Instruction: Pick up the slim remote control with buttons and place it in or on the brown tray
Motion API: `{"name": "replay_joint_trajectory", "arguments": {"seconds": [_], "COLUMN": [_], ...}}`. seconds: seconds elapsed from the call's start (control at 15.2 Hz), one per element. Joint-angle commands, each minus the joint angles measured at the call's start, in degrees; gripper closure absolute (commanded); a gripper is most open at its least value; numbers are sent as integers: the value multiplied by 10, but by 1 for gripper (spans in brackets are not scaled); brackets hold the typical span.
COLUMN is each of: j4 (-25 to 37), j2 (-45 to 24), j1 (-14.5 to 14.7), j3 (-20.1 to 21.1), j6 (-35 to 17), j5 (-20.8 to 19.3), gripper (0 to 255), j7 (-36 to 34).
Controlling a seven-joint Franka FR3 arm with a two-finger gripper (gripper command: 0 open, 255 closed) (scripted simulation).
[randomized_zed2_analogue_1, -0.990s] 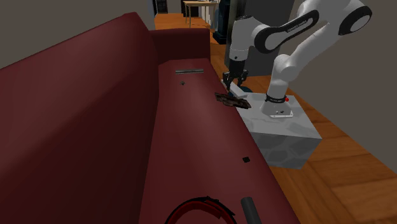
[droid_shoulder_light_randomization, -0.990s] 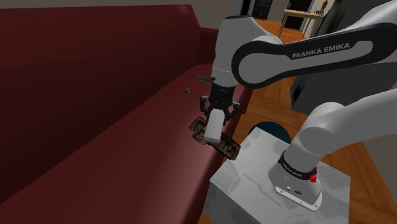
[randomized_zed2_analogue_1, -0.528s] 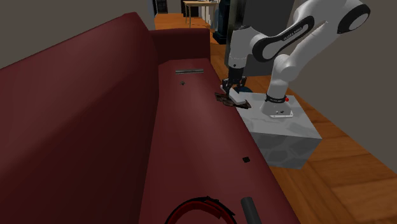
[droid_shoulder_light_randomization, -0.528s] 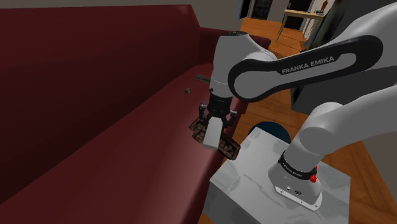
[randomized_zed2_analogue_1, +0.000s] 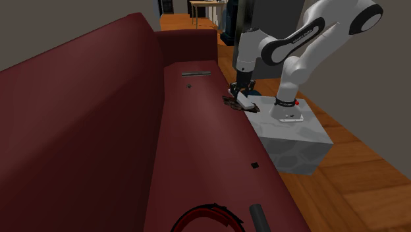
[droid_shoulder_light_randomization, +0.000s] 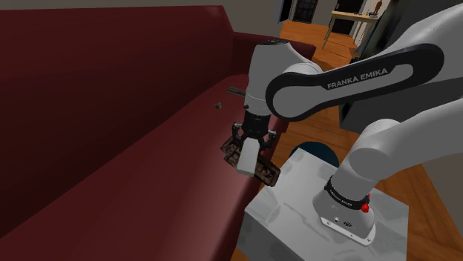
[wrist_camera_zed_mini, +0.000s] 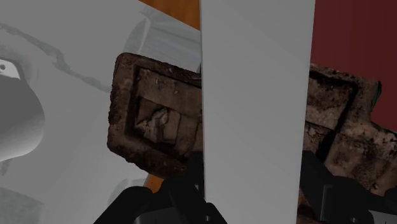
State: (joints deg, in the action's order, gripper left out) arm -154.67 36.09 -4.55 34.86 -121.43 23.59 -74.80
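Here, the white remote (wrist_camera_zed_mini: 254,95) is clasped by the gripper (droid_shoulder_light_randomization: 248,147), fingers closed on its sides. It is held roughly flat, low over the brown tray (wrist_camera_zed_mini: 149,121); contact w/ the tray can't be told. The tray is set at the red sofa (droid_shoulder_light_randomization: 133,163) seat's edge, beside the stand (droid_shoulder_light_randomization: 297,215).

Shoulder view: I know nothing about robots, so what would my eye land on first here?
First, the big white arm, which reaches from its grey stand at lower right toward a dark red sofa that spans the left. At its tip, a black pincer clasps a plain white remote over a rough brown tray at the seat's edge beside the stand.
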Motion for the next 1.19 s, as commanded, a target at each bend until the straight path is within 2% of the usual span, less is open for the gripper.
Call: {"name": "replay_joint_trajectory", "arguments": {"seconds": [0.0,0.33,0.59,1.12], "j4": [0,0,50,50], "j2": [0,0,36,36], "j1": [0,0,-1,-1], "j3": [0,0,-30,-30], "j6": [0,0,86,86], "j5": [0,0,-18,-18], "gripper": [0,0,0,0], "j7": [0,0,-1,-1]}}
